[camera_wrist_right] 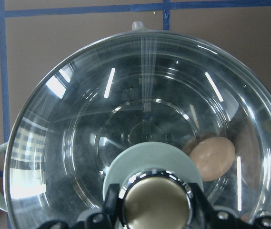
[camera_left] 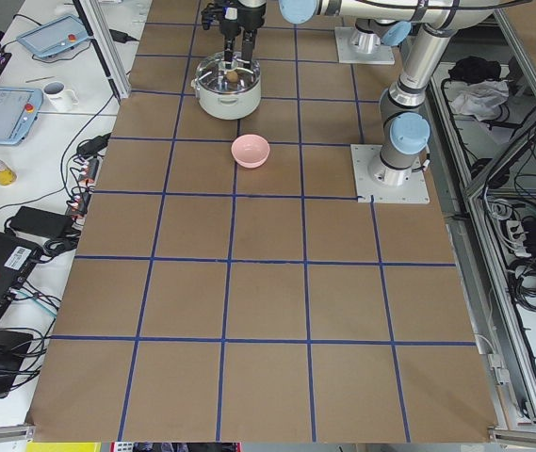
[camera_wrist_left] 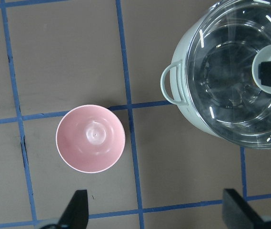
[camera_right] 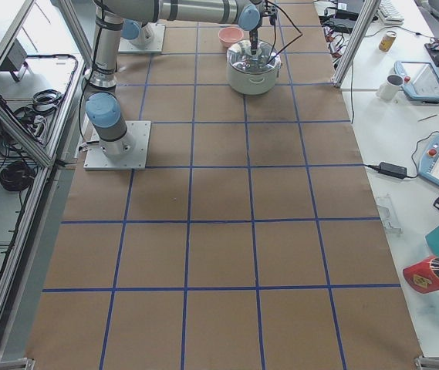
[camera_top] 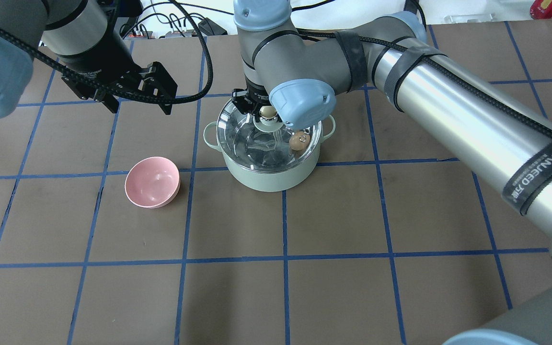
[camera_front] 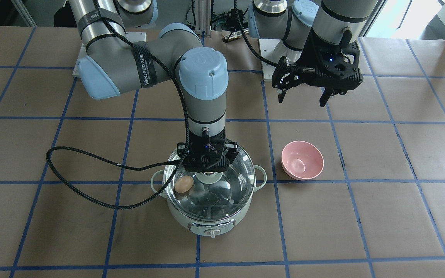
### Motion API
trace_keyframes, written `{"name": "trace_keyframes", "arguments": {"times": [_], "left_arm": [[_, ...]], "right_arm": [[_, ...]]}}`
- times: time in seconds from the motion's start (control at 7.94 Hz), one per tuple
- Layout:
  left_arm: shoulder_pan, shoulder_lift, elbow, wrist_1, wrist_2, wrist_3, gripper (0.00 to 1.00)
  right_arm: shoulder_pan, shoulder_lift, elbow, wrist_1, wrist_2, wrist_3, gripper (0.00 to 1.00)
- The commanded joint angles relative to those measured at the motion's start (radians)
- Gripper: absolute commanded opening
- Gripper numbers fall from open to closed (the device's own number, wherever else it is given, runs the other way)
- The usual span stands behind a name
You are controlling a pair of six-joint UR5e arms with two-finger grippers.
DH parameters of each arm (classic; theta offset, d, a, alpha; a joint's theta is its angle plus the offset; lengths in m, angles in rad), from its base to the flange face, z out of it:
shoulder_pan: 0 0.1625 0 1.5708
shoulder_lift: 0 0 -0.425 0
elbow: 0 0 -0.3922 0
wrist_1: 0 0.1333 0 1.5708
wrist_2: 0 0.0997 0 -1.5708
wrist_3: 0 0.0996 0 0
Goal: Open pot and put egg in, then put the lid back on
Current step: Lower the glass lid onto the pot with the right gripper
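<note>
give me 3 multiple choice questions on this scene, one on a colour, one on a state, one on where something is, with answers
1. What colour is the bowl?
A) blue B) pink C) white

2. How is the left gripper?
A) open and empty B) shut tight, empty C) shut on a spoon

3. Where is the egg?
A) in the bowl B) inside the pot, under the lid C) in the left gripper

Answers:
1 B: the bowl beside the pot is plainly pink.
2 A: its fingers are spread above the table with nothing between them.
3 B: the egg shows through the glass lid, which sits on the pot.
</note>
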Motion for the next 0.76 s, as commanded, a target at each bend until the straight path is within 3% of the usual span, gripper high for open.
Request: {"name": "trace_keyframes", "arguments": {"times": [0.0, 0.63], "left_arm": [[-0.002, 0.0, -0.002, 0.0, -0.004, 0.0, 1.0], [-0.003, -0.003, -0.002, 0.003, 0.006, 0.002, 1.0]], "right_arm": [[0.0, 0.001, -0.002, -0.032, 0.002, -0.004, 0.0], [0.0, 0.001, 0.005, -0.037, -0.006, -0.019, 0.0]]}}
